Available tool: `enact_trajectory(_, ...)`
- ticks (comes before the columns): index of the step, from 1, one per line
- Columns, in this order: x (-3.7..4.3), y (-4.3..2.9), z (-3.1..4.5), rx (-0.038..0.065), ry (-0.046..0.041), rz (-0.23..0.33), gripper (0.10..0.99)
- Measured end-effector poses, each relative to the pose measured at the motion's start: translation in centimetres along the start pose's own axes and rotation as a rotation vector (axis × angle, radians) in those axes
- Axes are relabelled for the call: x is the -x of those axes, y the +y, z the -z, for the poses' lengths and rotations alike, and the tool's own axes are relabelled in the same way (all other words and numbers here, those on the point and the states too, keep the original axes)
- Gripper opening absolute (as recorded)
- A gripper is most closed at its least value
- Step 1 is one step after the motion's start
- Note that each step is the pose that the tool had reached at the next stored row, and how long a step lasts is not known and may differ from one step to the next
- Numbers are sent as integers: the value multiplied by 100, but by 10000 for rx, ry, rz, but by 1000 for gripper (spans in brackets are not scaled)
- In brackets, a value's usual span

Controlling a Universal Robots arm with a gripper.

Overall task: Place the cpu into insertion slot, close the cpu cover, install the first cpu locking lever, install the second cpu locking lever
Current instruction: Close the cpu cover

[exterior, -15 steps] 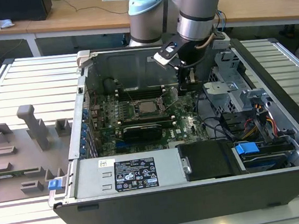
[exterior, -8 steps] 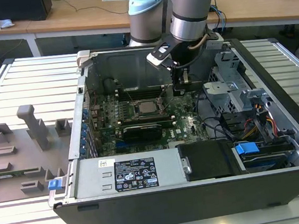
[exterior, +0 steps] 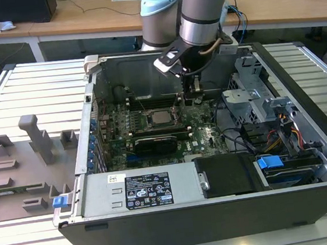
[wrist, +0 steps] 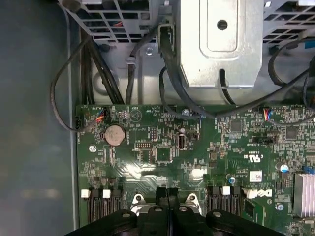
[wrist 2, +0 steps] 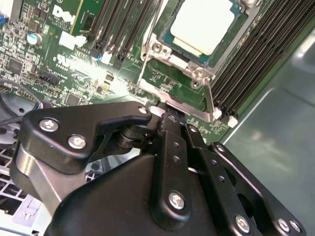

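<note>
Your pincer [wrist 2: 166, 117] is pressed together, with nothing visibly between its tips. It sits just beside the near edge of the socket hardware, close to a thin silver bar [wrist 2: 210, 98] that looks like a locking lever. Just beyond, the cover [wrist 2: 177, 61] seems to stand raised, off the cpu [wrist 2: 202, 24], which rests in the insertion slot [exterior: 163, 128] on the green motherboard [wrist: 147, 147]. I judge 1 step done and the closing of the cover in hand; whether either lever is latched, I cannot tell. That work calls for a short, steady push, with the tips kept off the memory slots [wrist 2: 256, 64]. Farther out, the open computer case [exterior: 161, 216] lies on the slatted desk [exterior: 7, 86].
</note>
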State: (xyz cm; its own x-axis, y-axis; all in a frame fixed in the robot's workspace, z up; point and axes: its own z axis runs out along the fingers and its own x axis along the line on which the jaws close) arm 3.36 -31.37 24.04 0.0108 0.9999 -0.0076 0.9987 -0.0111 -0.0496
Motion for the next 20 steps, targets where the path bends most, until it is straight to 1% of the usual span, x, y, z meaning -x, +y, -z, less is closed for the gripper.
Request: enact_trajectory(20,2,-180,-9,1,0,1,106)
